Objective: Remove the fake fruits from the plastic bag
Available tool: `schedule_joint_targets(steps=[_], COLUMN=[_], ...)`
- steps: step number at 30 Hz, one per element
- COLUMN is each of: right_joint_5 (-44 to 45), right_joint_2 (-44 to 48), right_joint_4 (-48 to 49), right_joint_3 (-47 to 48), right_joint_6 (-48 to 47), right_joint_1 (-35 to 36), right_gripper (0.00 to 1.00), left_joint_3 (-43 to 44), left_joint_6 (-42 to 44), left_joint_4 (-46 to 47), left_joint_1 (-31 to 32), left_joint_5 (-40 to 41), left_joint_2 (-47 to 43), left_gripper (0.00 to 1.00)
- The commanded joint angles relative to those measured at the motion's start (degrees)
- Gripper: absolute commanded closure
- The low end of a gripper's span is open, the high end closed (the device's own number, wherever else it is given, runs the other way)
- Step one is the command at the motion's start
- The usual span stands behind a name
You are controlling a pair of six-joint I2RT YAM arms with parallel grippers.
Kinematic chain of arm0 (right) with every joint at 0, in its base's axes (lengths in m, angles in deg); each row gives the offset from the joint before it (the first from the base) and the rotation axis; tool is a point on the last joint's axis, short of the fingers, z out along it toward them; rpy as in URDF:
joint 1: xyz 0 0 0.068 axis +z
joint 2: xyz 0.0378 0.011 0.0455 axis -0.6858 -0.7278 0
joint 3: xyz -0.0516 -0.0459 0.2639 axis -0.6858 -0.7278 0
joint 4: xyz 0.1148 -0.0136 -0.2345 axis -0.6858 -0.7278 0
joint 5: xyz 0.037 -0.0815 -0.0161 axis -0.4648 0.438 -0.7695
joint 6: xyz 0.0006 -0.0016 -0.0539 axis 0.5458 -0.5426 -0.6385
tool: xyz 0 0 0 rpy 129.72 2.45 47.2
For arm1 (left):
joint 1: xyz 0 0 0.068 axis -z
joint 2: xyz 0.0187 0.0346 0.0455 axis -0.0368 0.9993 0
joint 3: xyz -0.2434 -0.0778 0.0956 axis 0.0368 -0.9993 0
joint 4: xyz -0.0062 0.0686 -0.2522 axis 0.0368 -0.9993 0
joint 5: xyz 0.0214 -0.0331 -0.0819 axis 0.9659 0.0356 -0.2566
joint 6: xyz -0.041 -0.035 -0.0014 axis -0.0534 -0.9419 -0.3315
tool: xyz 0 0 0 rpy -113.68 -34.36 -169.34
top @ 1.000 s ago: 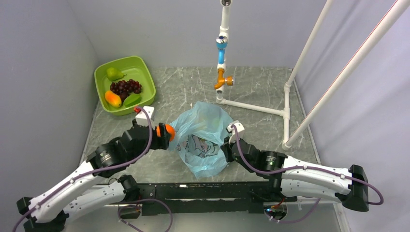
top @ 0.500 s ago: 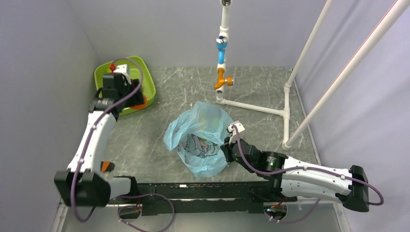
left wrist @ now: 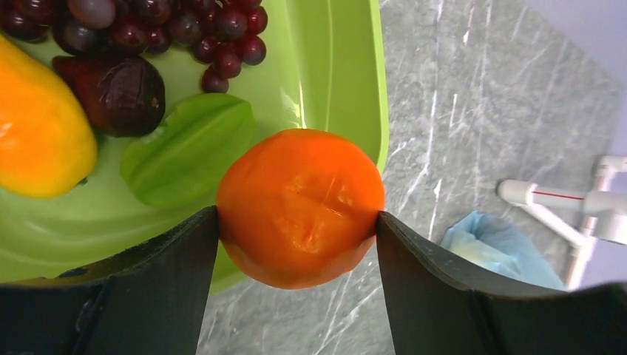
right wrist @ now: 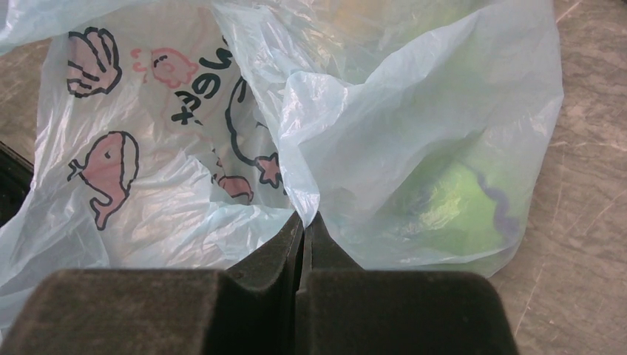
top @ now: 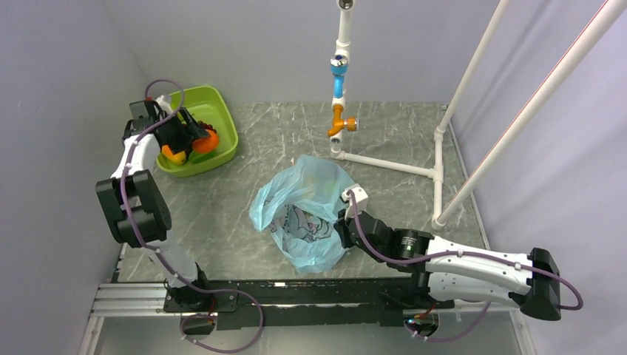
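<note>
Orange fruit [left wrist: 299,207] out; plastic bag [top: 307,200] mid-counter [top: 414,140].
I see my left gripper [left wrist: 298,222] clamping it over the green tub's [left wrist: 347,74] rim, grapes [left wrist: 214,29] inside; my right gripper [right wrist: 304,225] pinches the bag.

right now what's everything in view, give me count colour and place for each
orange fruit: 1, orange, held above the tub's rim
yellow-orange fruit: 1, in the tub
dark red fruit: 1, in the tub
green fruit: 1, in the tub
grape bunch: 1, dark purple, in the tub
tub: 1, lime green, far left corner
plastic bag: 1, light blue, printed, mid table
leafy green fruit: 1 seen through the film, inside the bag
pipe frame: 1, white with blue and orange fittings, far right
table: 1, grey marble
left gripper: shut on the orange fruit
right gripper: shut on the bag's film
</note>
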Motion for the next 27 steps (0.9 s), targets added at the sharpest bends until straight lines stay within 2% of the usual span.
schedule_joint_targets(steps=[1, 2, 3, 8, 17, 24, 27], right_joint_5=[-0.5, -0.73, -1.02, -2.58, -2.24, 0.58, 2.92], right_joint_2=[-2.58, -3.32, -4.02, -6.47, -4.58, -5.02, -5.81], right_joint_4=[0.54, 0.69, 0.87, 0.96, -0.3, -2.97, -5.85], right_joint_3=[4.18, 4.7, 5.25, 8.09, 7.25, 8.62, 10.77], right_joint_6=[0.73, 0.74, 0.79, 0.92, 1.6, 0.5, -0.31], right_joint_1=[0.13, 0.2, 0.22, 0.26, 0.29, 0.29, 0.25], right_gripper=[1.0, 1.0, 1.0, 1.0, 1.0, 1.0, 1.0], left_joint_3=[-0.77, -1.87, -2.13, -1.66, -3.22, -8.0, -8.59], left_joint_6=[-4.71, -5.57, -6.01, -3.82, 0.05, 6.12, 8.14], left_joint_4=[11.25, 12.98, 13.31, 9.9, 5.75, 4.51, 2.46], left_joint_1=[-2.09, -2.25, -2.36, -2.3, -0.46, 6.1, 11.19], left_joint_5=[-12.6, -13.45, -13.28, -8.87, -5.52, 0.26, 1.63], left_joint_2=[0.27, 0.33, 0.57, -0.41, -7.08, -15.3, -19.92], left_gripper=[0.19, 0.11, 0.08, 0.04, 0.11, 0.12, 0.11])
